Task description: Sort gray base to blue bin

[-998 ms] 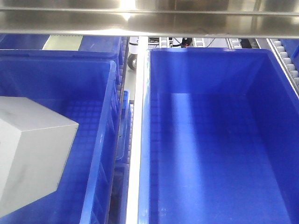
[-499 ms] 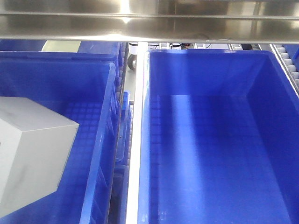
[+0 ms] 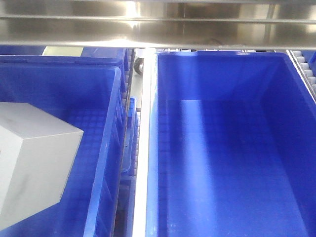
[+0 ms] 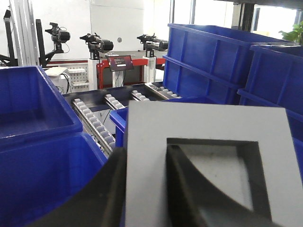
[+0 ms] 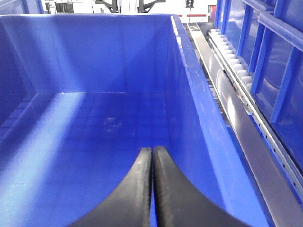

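Presently, the left gripper [image 4: 147,153] is clamped on the base [image 4: 208,123]. One finger sits inside the square recess and the other outside the wall at 9 o'clock of it, so only that one wall is pinched. In the front view the base [image 3: 34,158] shows at 8 o'clock, inside the outline of the left bin [image 3: 106,148]. It hangs above the floor. The right gripper [image 5: 152,150] has its fingers pressed together, holds nothing, and points into the right bin [image 5: 189,94]. A steel rail [image 3: 140,173] separates the two bins.

Procedure, as judged from the task:
1. Confirm which bin is the target; the pictures do not settle it.
2. Move slowly and level, because a one-wall pinch lets the block pivot.
3. Clear all rims and the rail during any transfer.
4. Lower close to the gridded floor before parting the fingers; a drop from height may tumble the block.
5. Lift the inner finger straight out of the recess to avoid dragging the base.
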